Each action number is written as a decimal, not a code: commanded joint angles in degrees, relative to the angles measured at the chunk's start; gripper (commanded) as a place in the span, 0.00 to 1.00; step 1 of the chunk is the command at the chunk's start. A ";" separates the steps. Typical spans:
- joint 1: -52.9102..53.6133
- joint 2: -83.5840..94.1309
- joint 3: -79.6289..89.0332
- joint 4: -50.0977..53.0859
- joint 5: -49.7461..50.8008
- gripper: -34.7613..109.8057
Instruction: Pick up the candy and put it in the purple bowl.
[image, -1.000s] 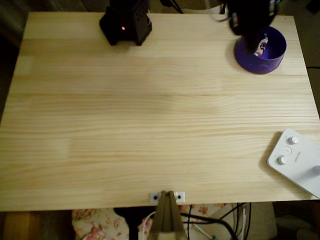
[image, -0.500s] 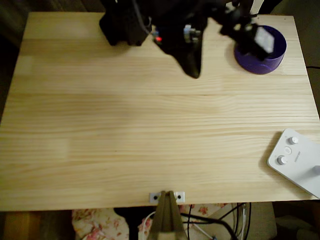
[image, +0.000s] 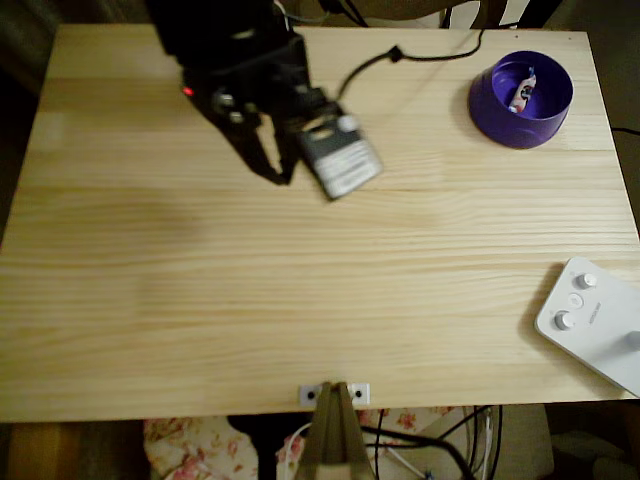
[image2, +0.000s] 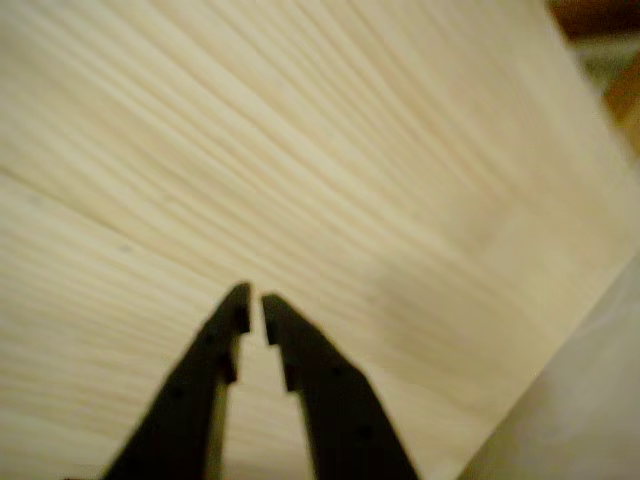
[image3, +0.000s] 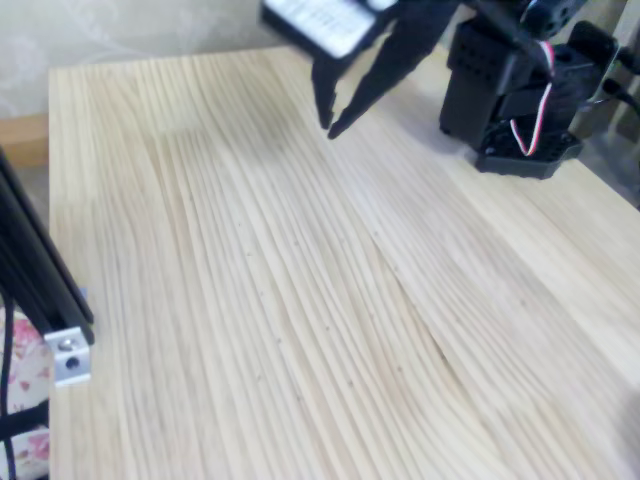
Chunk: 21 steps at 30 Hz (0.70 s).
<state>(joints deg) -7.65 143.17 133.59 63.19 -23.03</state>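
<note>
In the overhead view the purple bowl (image: 520, 134) stands at the table's far right corner. The candy (image: 522, 92), a small pale and pink wrapped sweet, lies inside it. My black gripper (image: 279, 177) hangs over the bare wood at the far left-centre, well away from the bowl. In the wrist view the gripper (image2: 255, 302) points at plain tabletop, its jaws a narrow gap apart with nothing between them. The fixed view shows the gripper (image3: 328, 125) above the table's far part, its fingertips slightly split.
A white device with buttons (image: 590, 318) lies at the near right edge. The arm's black base (image3: 520, 95) sits at the far edge, with a black cable (image: 420, 55) running along it. A metal bracket (image: 335, 393) marks the near edge.
The arm has swung left from above the purple bowl to the far left-centre of the table. The candy stays in the bowl, now uncovered.
</note>
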 joint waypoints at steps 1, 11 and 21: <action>4.66 5.19 1.14 -3.52 5.36 0.23; 11.51 18.11 12.83 -7.73 17.84 0.23; 16.08 34.10 26.72 -7.12 18.19 0.23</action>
<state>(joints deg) 7.12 172.44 159.61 56.87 -5.36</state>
